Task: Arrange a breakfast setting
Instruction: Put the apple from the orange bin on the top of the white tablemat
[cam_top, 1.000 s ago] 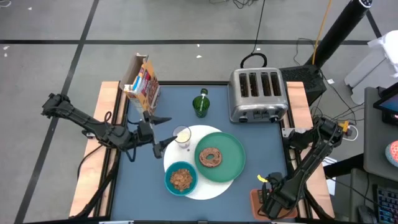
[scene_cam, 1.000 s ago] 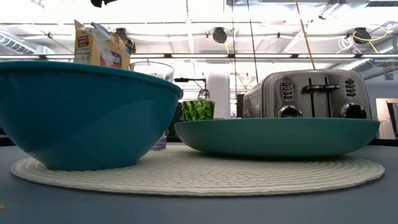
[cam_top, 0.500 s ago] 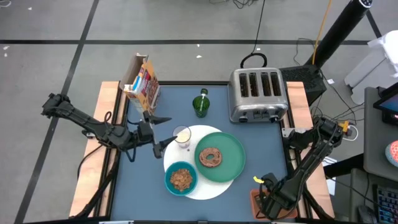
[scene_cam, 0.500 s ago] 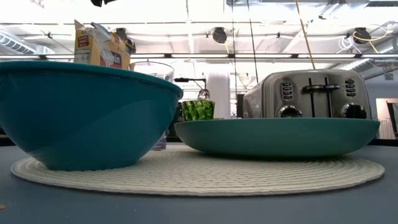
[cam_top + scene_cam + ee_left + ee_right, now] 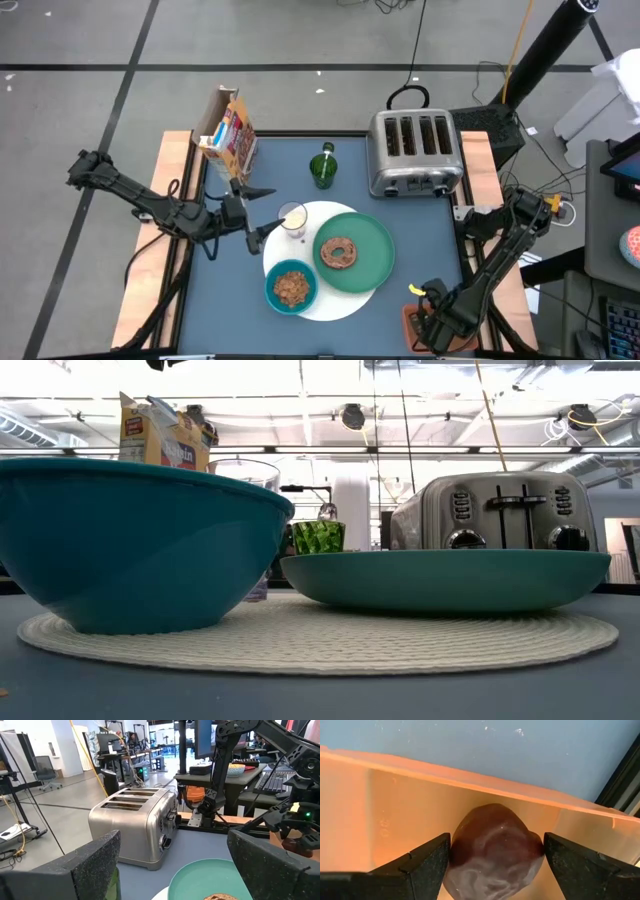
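With the right claw (image 5: 492, 865) down in the orange tray (image 5: 380, 810) beside the green dinner plate (image 5: 355, 251), fingers touching either side of the dark-red fruit (image 5: 492, 851), it should squeeze evenly before lifting, while the left claw (image 5: 258, 212) waits open by the small clear milk glass (image 5: 293, 218).

L arm stretched in high from table's left edge, left gripper (image 5: 258, 212) w/ fingers spread wide, empty, R arm folded down at table's front right corner, right gripper (image 5: 492, 857) pointing down, dark fingers (image 5: 427, 860) touching either side of a dark-red rounded fruit (image 5: 492, 851)
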